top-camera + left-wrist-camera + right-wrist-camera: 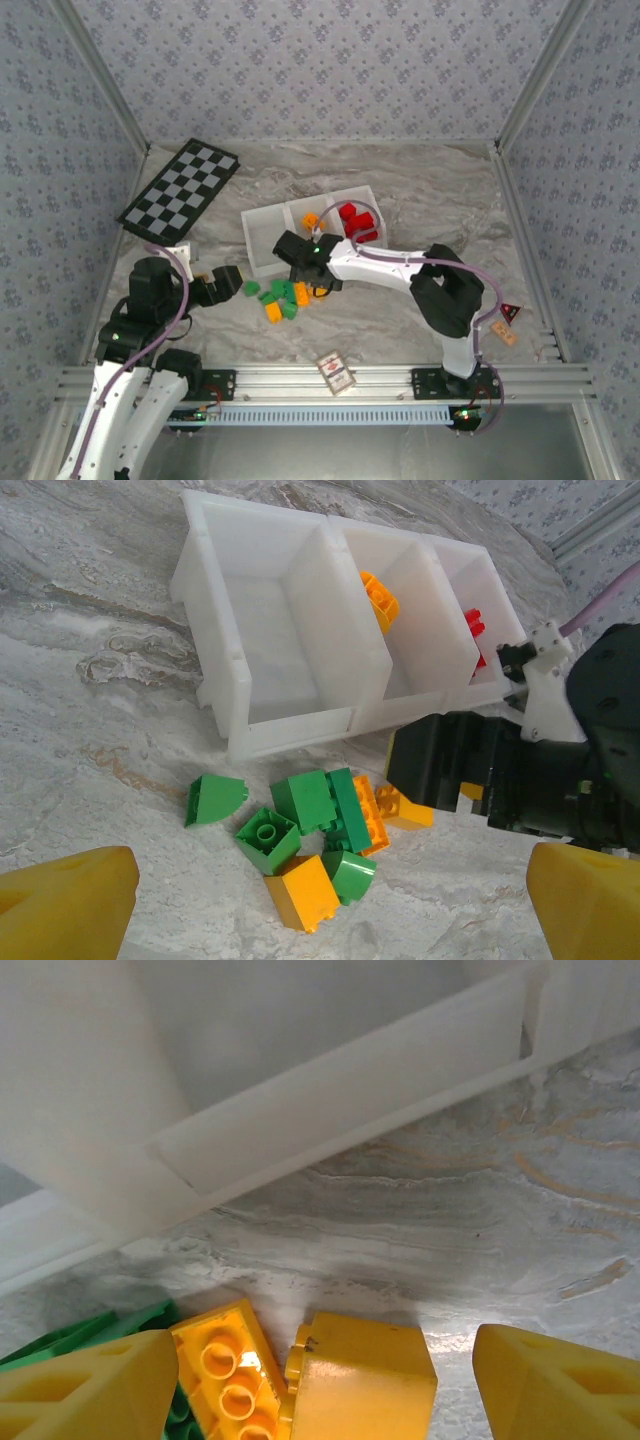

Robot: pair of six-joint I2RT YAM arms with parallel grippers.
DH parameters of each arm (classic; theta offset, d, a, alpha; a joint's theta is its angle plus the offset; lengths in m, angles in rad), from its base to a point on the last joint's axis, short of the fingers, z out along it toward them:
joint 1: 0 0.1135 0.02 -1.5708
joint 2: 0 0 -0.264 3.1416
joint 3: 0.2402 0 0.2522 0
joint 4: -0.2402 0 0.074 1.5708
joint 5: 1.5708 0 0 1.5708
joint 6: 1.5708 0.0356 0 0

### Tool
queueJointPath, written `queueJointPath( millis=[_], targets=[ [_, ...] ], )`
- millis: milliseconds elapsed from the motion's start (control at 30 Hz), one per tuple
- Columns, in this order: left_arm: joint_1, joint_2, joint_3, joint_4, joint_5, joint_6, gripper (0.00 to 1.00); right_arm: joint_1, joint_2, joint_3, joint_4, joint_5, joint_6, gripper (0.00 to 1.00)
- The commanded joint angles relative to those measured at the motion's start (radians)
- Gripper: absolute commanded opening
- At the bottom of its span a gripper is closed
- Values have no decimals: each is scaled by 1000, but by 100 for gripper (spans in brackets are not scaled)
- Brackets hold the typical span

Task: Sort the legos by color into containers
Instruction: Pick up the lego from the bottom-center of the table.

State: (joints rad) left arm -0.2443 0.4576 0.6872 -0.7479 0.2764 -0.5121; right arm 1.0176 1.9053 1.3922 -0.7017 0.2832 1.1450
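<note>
Your loose legos (310, 830) lie bunched on the bench (90, 660), green and orange mixed, just in front of the containers (260, 610). In the tray's middle compartment sits an orange brick (378, 598), and the right one holds red bricks (473, 630). Your right claw (318, 1385) hangs low over the side of the pile nearest the tray. Its jaws are spread, and an orange block (365, 1375) sits between its fingers (560, 1380) without being pinched. Your left claw (232, 278) is released wide beside the green pieces, grasping nothing.
</note>
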Motion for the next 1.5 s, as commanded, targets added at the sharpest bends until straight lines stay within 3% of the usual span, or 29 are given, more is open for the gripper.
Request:
queueJointPath(
  millis=[0, 1000, 1100, 1267, 1467],
  targets=[
    [-6, -15, -3, 25, 16, 12, 100, 11, 26, 19, -19, 52, 72, 77],
    [-6, -13, -5, 25, 12, 11, 100, -5, 90, -50, 3, 44, 93, 57],
    [-6, -13, -5, 25, 11, 11, 100, -6, 86, -60, 13, 40, 89, 50],
    [-6, -12, -5, 24, 12, 11, 100, -11, 70, -69, 22, 42, 69, 28],
    [-8, -13, -5, 24, 9, 11, 100, -22, 1, -58, 12, 96, -7, 16]
  ],
)
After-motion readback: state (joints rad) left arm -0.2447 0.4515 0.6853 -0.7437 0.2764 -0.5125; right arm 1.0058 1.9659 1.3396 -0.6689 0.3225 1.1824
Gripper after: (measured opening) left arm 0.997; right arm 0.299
